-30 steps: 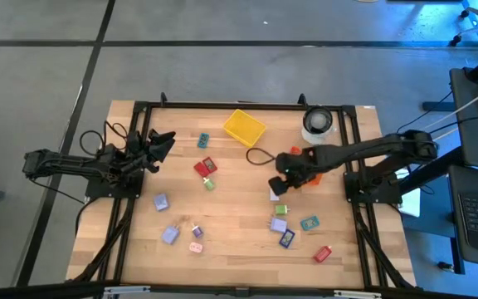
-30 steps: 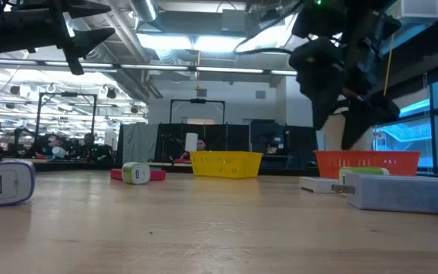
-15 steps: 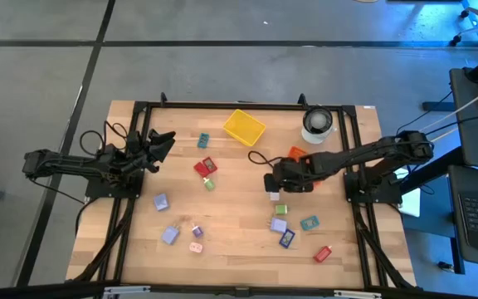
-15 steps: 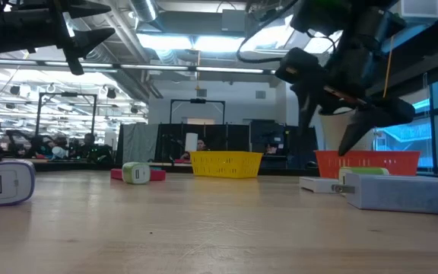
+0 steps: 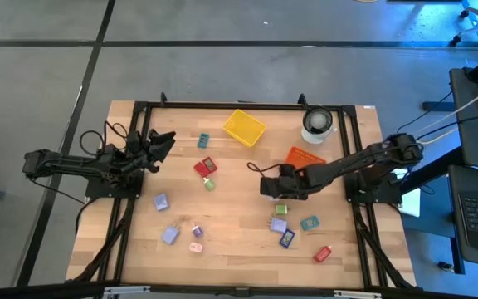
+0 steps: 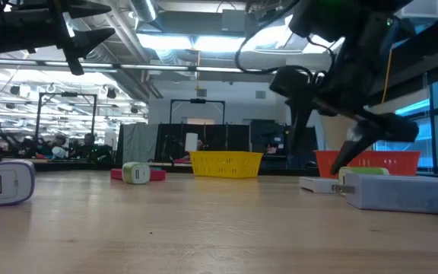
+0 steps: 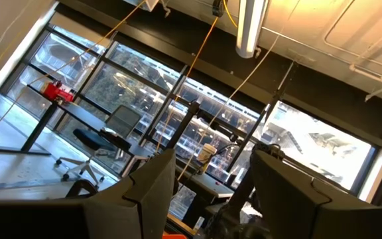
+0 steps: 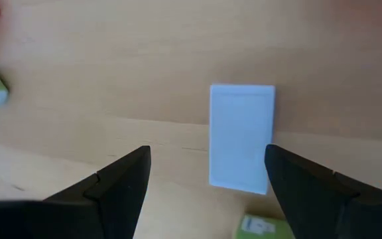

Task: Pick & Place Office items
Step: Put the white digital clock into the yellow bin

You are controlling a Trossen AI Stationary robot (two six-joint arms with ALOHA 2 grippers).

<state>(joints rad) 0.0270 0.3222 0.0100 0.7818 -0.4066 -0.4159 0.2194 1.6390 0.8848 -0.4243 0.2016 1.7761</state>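
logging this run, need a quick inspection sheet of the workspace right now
surface: wooden table, black frame rails along its sides
job's things: small coloured pieces scattered; white piece flat on the wood
clutter: yellow bin, orange bin, white roll
grippers: right gripper open above the white piece; left gripper open, raised at the table's left
cables: black cable by the right arm
surroundings: office room, windows, desks

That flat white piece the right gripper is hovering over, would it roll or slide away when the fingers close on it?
Rolling seems unlikely: the white piece looks flat and rectangular, lying on its broad face on the wooden table. It appears rigid, so it probably won't flex. Lying so low, it could skid on the smooth wood if one finger of the open right gripper touches first.
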